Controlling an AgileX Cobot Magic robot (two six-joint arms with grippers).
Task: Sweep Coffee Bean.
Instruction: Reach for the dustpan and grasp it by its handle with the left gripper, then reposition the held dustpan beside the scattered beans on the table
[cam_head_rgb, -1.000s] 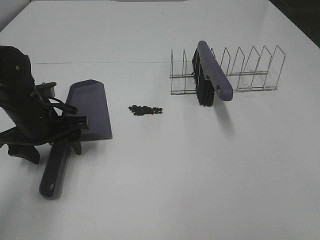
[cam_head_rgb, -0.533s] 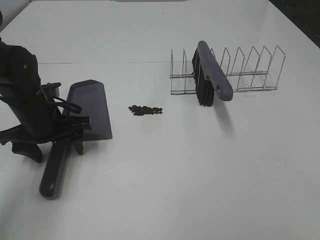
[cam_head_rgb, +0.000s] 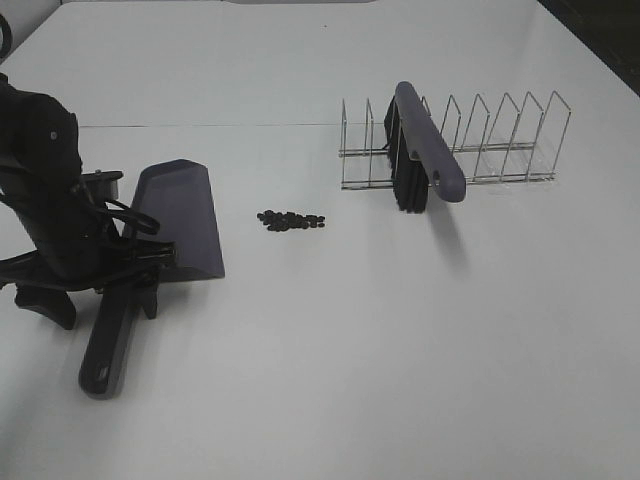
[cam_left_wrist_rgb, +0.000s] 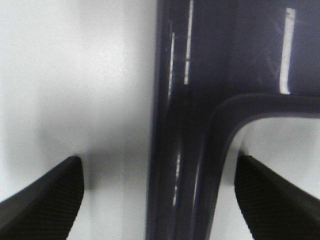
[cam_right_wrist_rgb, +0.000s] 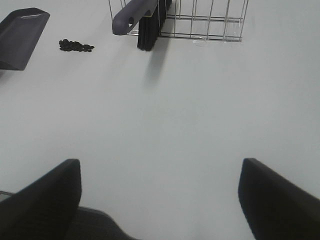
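Note:
The coffee bean cluster lies as a small dark patch on the white table, also seen in the right wrist view. Left of it rests the grey-purple dustpan, its handle pointing toward the front edge. My left gripper is open and straddles the spot where the handle meets the pan, one finger on each side and not touching it. A purple brush with black bristles leans in the wire rack. My right gripper is open, empty, and far from the brush.
The wire rack stands at the back right with several free slots. Bare white table lies between the beans and the rack and across the whole front. The right arm does not show in the exterior high view.
My left arm has shifted slightly left and settled lower over the dustpan's handle. The dustpan, beans and brush have not moved.

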